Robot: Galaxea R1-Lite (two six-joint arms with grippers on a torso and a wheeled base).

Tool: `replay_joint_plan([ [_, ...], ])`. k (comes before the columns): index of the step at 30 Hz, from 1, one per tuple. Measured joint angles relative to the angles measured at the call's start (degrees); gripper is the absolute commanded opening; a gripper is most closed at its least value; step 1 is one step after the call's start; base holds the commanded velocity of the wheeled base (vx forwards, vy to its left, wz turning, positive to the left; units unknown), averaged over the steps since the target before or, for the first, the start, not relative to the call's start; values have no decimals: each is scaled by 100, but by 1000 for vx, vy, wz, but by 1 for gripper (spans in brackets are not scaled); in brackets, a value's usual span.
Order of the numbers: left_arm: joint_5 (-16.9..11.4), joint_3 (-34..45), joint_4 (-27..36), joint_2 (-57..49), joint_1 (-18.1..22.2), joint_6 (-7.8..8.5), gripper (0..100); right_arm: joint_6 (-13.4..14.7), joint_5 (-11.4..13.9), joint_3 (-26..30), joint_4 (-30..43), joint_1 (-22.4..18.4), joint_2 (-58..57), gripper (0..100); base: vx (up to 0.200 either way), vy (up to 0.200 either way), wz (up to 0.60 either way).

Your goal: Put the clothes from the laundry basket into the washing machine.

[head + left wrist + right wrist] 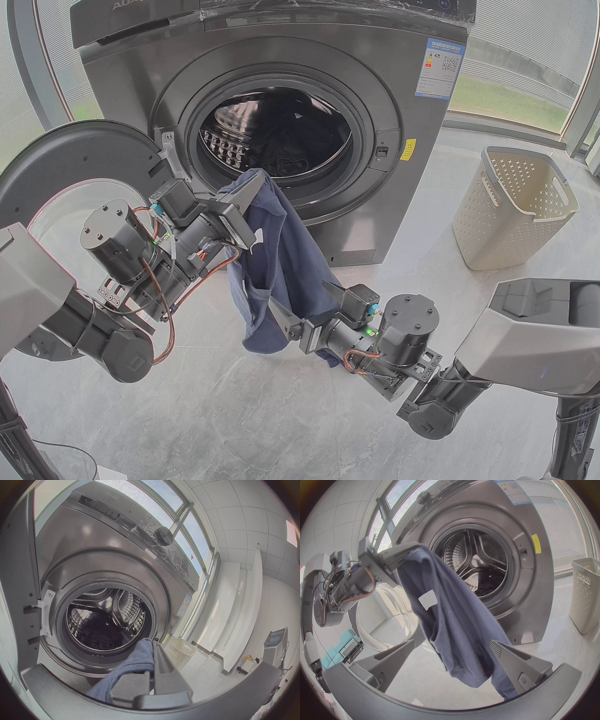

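Head view: my left gripper [255,180] is clamped on the top edge of a blue garment [287,250] and holds it up just in front of the lower rim of the washing machine [387,94] opening. The garment hangs free below the grip, outside the drum [237,134], with its lower end clear of the floor [250,412]. My right gripper [299,299] sits lower, at the hanging cloth, with its fingers spread wide. In the right wrist view the cloth falls between those two fingers; I cannot tell whether either one touches it. A white tag [428,599] shows on the garment below the held edge. The machine's door [75,156] stands swung fully open on my left. Some dark clothes [281,140] lie inside the drum. The laundry basket [512,206] stands upright on the floor to the right of the machine, well apart from both grippers.
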Motion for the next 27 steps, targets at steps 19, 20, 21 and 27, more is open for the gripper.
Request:
replay_joint_plan([
  [19,2,5,-9,11,113,-9,0,-30,61,-1396,50,22,1204,100,0,0,0],
  [20,5,7,-6,11,113,-9,0,-39,63,-1486,48,22,1267,100,0,0,0],
  [21,5,9,-9,11,113,-9,0,-50,68,-1556,57,22,1319,100,0,0,0],
  [27,5,9,-9,11,113,-9,0,-99,69,-2078,162,11,1640,100,0,0,0],
])
